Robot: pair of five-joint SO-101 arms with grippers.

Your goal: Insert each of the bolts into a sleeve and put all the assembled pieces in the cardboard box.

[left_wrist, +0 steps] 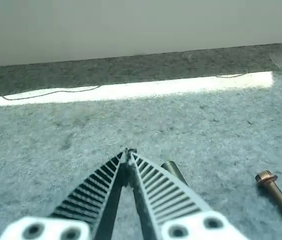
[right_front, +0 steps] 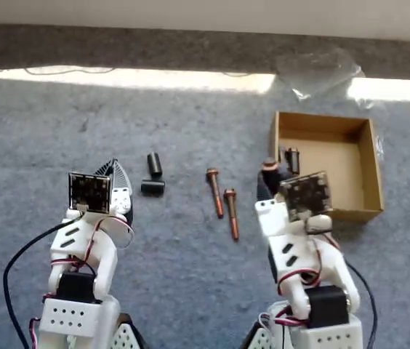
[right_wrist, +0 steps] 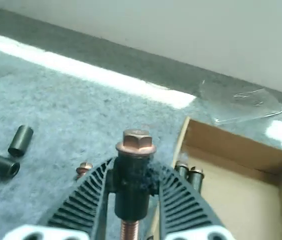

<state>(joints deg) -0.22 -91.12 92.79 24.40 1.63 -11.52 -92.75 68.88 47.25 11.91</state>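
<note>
My right gripper (right_front: 269,177) (right_wrist: 133,172) is shut on an assembled piece (right_wrist: 132,185): a black sleeve with a copper bolt through it, head (right_wrist: 136,142) up. It hangs just left of the cardboard box (right_front: 325,122) (right_wrist: 231,146). Two assembled pieces (right_front: 290,156) (right_wrist: 189,175) lie inside the box at its left wall. Two loose copper bolts (right_front: 214,191) (right_front: 231,213) lie mid-table, and two black sleeves (right_front: 153,164) (right_front: 153,187) lie left of them. My left gripper (right_front: 115,170) (left_wrist: 127,153) is shut and empty, just left of the sleeves; one sleeve (left_wrist: 173,171) shows beside its fingers.
A clear plastic bag (right_front: 320,69) (right_wrist: 243,106) lies beyond the box near the table's far edge. A bright strip of light (right_front: 125,78) crosses the grey felt at the back. Open felt lies to the left of my left arm.
</note>
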